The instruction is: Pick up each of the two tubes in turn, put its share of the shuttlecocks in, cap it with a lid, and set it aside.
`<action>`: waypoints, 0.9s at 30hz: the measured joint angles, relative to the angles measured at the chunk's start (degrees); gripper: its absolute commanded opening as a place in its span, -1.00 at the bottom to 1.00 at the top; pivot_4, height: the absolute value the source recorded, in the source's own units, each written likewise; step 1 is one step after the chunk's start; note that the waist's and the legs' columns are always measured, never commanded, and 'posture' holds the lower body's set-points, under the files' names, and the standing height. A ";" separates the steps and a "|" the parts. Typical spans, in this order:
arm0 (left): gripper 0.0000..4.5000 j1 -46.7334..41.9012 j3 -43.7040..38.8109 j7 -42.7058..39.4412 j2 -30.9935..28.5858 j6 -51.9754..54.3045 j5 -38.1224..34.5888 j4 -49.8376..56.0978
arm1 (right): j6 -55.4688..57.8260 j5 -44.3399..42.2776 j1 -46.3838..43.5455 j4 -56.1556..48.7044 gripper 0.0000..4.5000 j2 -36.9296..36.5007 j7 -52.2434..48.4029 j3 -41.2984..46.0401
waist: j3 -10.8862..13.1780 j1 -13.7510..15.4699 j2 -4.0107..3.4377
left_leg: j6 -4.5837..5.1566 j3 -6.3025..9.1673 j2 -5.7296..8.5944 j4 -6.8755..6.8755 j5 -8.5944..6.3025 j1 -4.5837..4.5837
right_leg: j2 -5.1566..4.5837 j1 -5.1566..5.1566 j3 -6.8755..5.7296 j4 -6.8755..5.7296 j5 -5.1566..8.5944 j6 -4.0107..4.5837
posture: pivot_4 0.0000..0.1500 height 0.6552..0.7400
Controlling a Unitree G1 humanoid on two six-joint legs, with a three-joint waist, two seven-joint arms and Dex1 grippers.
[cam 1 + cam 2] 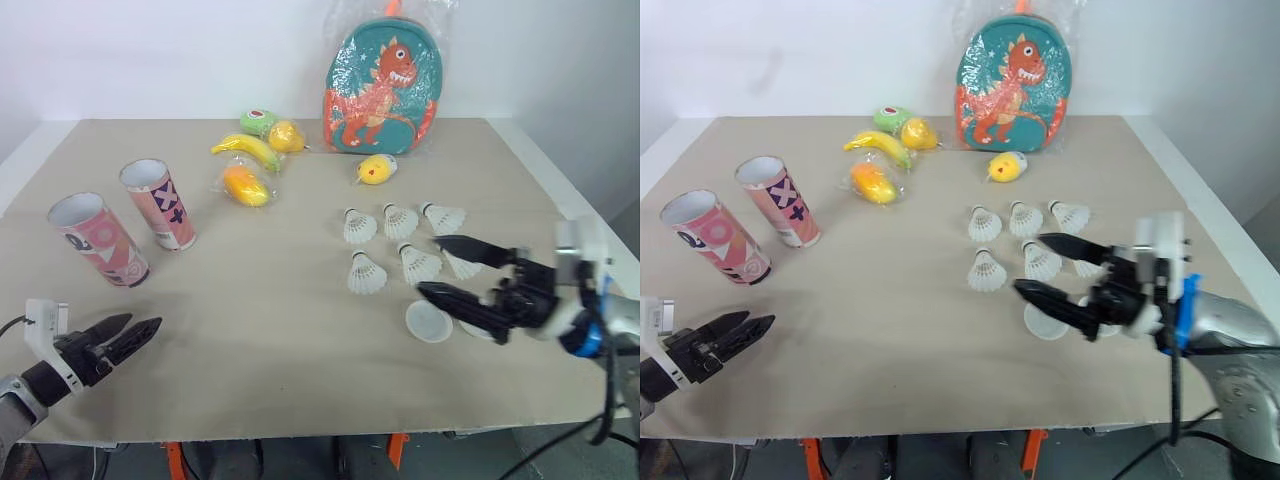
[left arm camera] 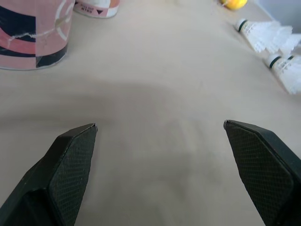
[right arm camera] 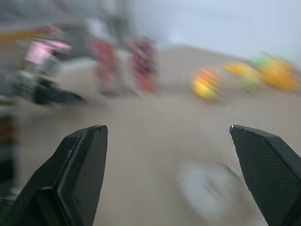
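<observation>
Two pink patterned tubes stand on the left part of the desk (image 1: 280, 340), the nearer tube (image 1: 98, 238) and the farther tube (image 1: 158, 203) just beside each other but apart; each stands on its closed end with its open mouth up, so the long axis runs upright. Six shuttlecocks (image 1: 367, 272) lie in two rows of three on the right half of the desk, well apart from the tubes; they lie on their sides, cork ends toward the far left and white skirts toward the near right; the sixth (image 1: 462, 266) is partly hidden behind a black finger. One round white lid (image 1: 429, 321) lies flat just in front of the near row; a second pale rim (image 1: 474, 332) peeps from under the right pincer, too hidden to tell more. The left pincer (image 1: 150, 328) is at the near left edge of the desk, in front of the nearer tube and apart from it, aimed rightward, its fingers spread with nothing between them. The right pincer (image 1: 427, 264) reaches in from the right and points left over the near row and the lid, fingers wide apart and empty. At the back are one dinosaur backpack (image 1: 382, 85) in clear wrap, one banana (image 1: 246, 149), one green fruit (image 1: 258, 121), one yellow fruit (image 1: 286, 136), one wrapped orange fruit (image 1: 245, 185) and one small yellow toy (image 1: 376, 169).
</observation>
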State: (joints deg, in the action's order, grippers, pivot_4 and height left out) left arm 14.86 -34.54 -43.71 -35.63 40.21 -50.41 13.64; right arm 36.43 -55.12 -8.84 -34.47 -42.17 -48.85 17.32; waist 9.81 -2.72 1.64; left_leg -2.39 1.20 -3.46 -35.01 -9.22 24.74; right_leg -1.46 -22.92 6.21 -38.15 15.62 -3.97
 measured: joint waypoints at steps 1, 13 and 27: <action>1.00 0.10 -0.27 0.31 0.57 -0.46 -0.13 0.18 | 0.30 0.57 -1.78 -0.02 0.98 1.12 1.02 -2.89 | -0.01 0.02 0.03 | 0.00 0.00 0.00 0.00 0.00 0.00 | 0.01 -0.01 0.00 0.00 0.00 0.01 | 1.00 0.87; 1.00 -1.97 -1.18 5.64 3.83 -17.24 11.85 -2.07 | 0.68 15.06 -12.65 9.27 0.98 10.02 6.79 -22.10 | -0.13 0.05 0.25 | -0.01 -0.08 -0.13 0.01 0.01 0.17 | 0.14 -0.26 0.01 0.00 -0.27 0.40 | 1.00 0.87; 1.00 -15.33 7.40 6.54 3.27 -26.77 23.07 -20.23 | -1.73 19.27 -7.44 6.91 0.98 12.91 8.87 -22.69 | -0.19 0.24 0.34 | 0.00 0.01 -0.13 -0.01 0.02 0.28 | 0.20 -0.30 -0.02 -0.02 -0.41 0.14 | 1.00 0.87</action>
State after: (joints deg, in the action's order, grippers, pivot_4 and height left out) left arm -0.47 -27.14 -37.17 -32.36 13.44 -27.34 -6.59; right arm 34.69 -35.85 -16.28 -27.56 -29.27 -39.98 -5.37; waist 9.62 -2.48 1.99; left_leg -2.39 1.21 -3.59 -35.01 -9.20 25.02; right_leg -1.26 -23.22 6.19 -38.17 15.21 -3.83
